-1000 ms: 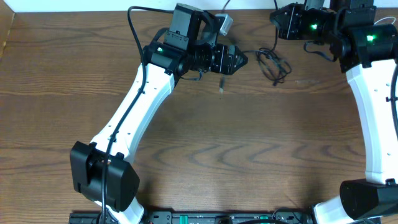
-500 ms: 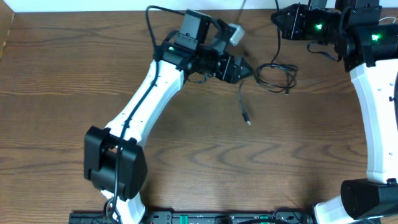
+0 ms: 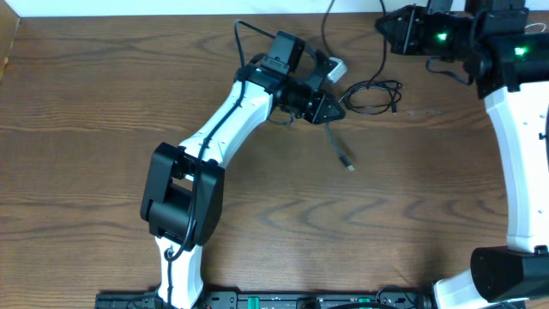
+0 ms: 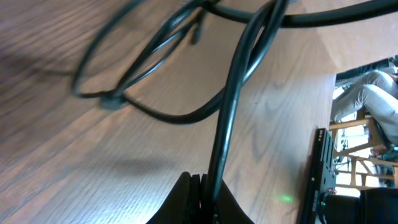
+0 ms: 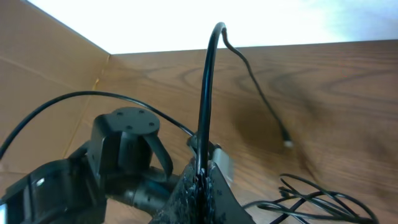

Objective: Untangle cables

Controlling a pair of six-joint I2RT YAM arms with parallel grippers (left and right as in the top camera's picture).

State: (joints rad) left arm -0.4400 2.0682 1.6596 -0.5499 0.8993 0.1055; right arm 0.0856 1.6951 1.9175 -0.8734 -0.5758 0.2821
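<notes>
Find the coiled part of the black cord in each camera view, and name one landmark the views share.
Overhead: the coil lies upper right of centre, beside the left gripper.
Left wrist: the coil fills the upper left.
Right wrist: the coil sits bottom right.
Shared landmark: the left gripper, shut on the black cord; bottom edge in its own view, dark bulk lower left in the right wrist's.

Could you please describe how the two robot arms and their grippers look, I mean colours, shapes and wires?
The left arm and right arm both have long white links, bulky black joint housings and black bases. A thin black wire runs along the left arm. Small green lights glow on the right arm's joints. The left gripper and right gripper are black and taper to narrow fingers.
</notes>
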